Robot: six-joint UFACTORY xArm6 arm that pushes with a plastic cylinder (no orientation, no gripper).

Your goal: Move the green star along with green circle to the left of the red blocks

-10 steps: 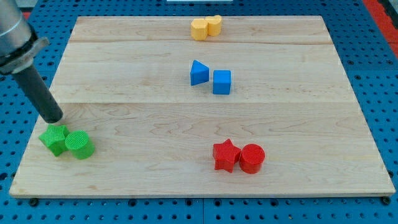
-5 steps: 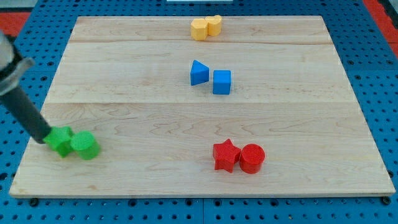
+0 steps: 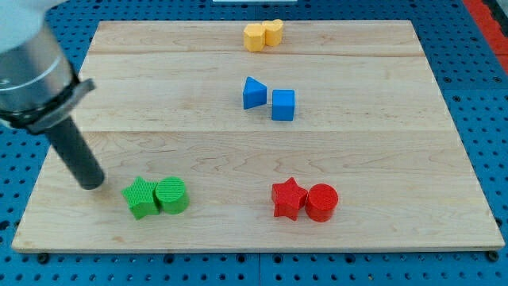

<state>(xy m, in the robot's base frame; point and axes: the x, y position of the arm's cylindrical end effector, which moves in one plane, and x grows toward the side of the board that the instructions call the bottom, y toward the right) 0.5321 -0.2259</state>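
Green pair part-way to the red blocks; our rod stands apart on the view's left.

We carry no claw, only a rod that holds nothing; my tip (image 3: 93, 182) rests near the green star (image 3: 141, 198), not touching it. The green circle (image 3: 171, 195) touches the star's right side. Red star (image 3: 289, 199) and red circle (image 3: 322, 202) lie together well to the right. Risk: an off-centre push on the star may rotate it, letting the circle slip sideways and separate; overshoot may strike and displace the red star.

My tip (image 3: 93, 183) just left of green star (image 3: 140, 198), green circle (image 3: 171, 195) touching it, red blocks (image 3: 305, 199) well right
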